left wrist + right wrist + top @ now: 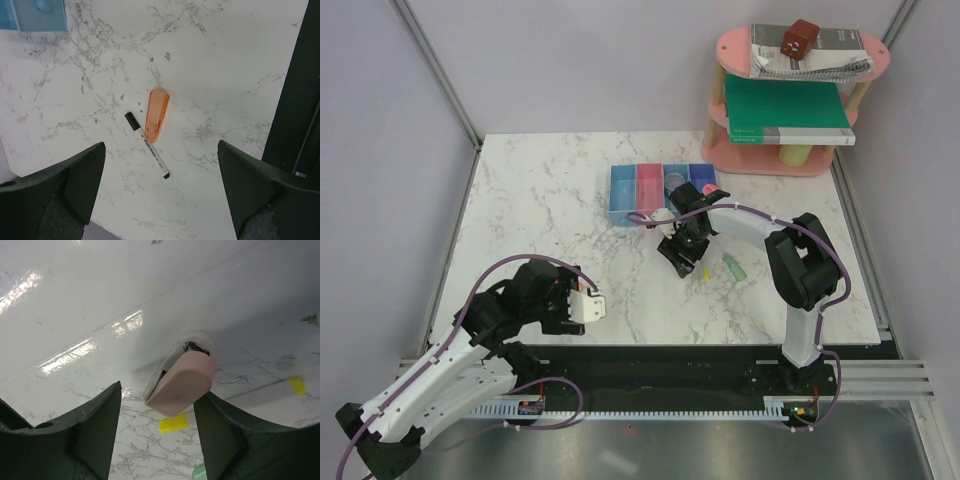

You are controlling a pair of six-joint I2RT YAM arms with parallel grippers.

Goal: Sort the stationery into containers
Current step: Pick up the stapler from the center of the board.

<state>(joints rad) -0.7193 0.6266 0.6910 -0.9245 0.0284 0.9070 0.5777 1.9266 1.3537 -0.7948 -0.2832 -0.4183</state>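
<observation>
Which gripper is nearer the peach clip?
Right. Peach clip sits between the right gripper's open jaws; left gripper hangs elsewhere, above the orange stick and black-capped pen.

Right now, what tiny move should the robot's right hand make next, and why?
Probably close the right hand on the peach clip. The clip sits between its open fingers, close against one and with a gap to the other, so nothing is gripped yet. A gentle squeeze seems the step needed before carrying it to the bins.
</observation>
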